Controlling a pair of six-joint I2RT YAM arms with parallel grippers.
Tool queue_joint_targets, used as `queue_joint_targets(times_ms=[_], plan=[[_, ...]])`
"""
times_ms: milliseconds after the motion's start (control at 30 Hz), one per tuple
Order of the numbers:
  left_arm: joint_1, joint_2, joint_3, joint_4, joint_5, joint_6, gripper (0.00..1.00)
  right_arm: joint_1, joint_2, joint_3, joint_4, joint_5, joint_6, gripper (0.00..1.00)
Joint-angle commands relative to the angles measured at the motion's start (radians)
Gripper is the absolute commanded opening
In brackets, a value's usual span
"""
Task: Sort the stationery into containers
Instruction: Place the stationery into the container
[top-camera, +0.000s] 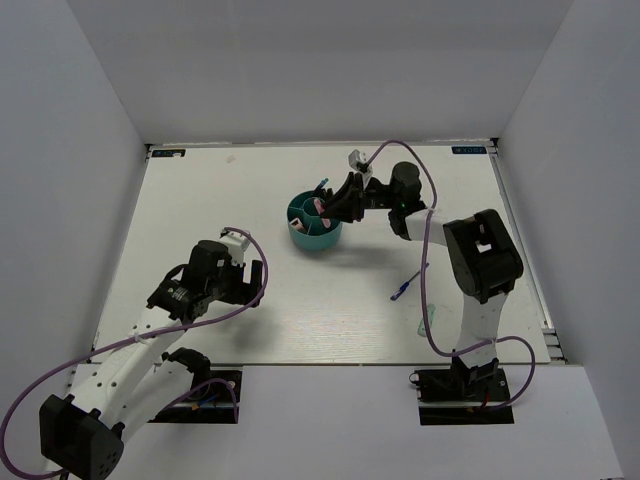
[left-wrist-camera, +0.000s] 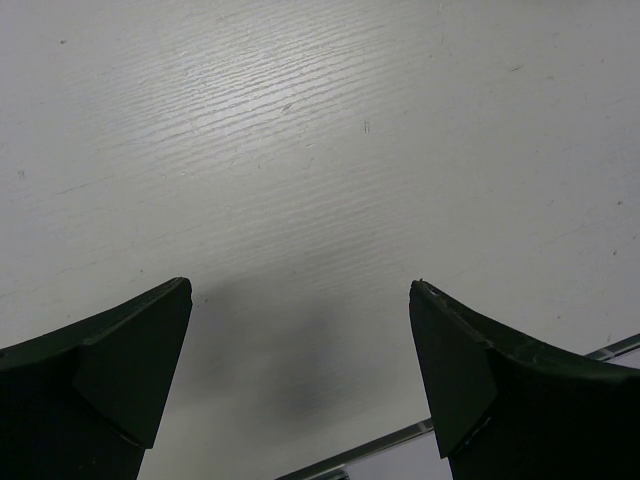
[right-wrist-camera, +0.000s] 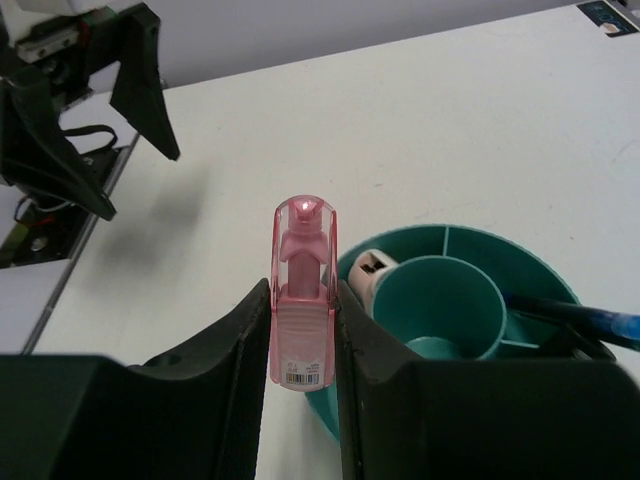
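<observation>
The round teal organiser (top-camera: 312, 234) stands mid-table; it also shows in the right wrist view (right-wrist-camera: 455, 232). My right gripper (right-wrist-camera: 303, 290) is shut on a clear pink piece (right-wrist-camera: 301, 250) and holds it upright over the organiser's right part; from above the gripper (top-camera: 335, 206) is at the organiser's right side. A second pink-and-white piece (right-wrist-camera: 371, 268) lies in an outer compartment, and a blue pen (right-wrist-camera: 592, 320) leans out of another. A thin blue pen (top-camera: 405, 288) and a pale mint piece (top-camera: 431, 322) lie on the table. My left gripper (top-camera: 250, 282) is open and empty over bare table (left-wrist-camera: 300, 150).
The left arm (right-wrist-camera: 70, 110) shows at the top left of the right wrist view. The table's near edge (left-wrist-camera: 400, 438) runs just below the left fingers. White walls close in the table on three sides.
</observation>
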Motion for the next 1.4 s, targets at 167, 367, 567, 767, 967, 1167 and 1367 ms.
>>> queue_joint_targets(times_ms=[167, 367, 567, 767, 967, 1167, 1367], plan=[[0.008, 0.000, -0.008, 0.021, 0.012, 0.006, 1.00, -0.014, 0.020, 0.031, -0.151, 0.043, -0.176, 0.00], [0.008, 0.004, -0.008, 0.024, 0.009, 0.006, 1.00, -0.011, 0.025, 0.035, -0.199, 0.109, -0.201, 0.00], [0.009, 0.006, -0.006, 0.023, 0.013, 0.007, 1.00, -0.003, 0.028, 0.032, -0.220, 0.152, -0.219, 0.00], [0.008, 0.008, -0.006, 0.021, 0.013, 0.006, 1.00, -0.006, 0.023, 0.027, -0.246, 0.166, -0.235, 0.04], [0.008, 0.003, -0.006, 0.024, 0.013, 0.007, 1.00, -0.008, 0.000, 0.009, -0.280, 0.170, -0.256, 0.32], [0.005, 0.006, -0.006, 0.021, 0.016, 0.006, 1.00, -0.006, -0.037, -0.002, -0.318, 0.170, -0.264, 0.36], [0.011, 0.000, -0.009, 0.021, 0.016, 0.007, 1.00, -0.008, -0.049, 0.004, -0.360, 0.182, -0.298, 0.38]])
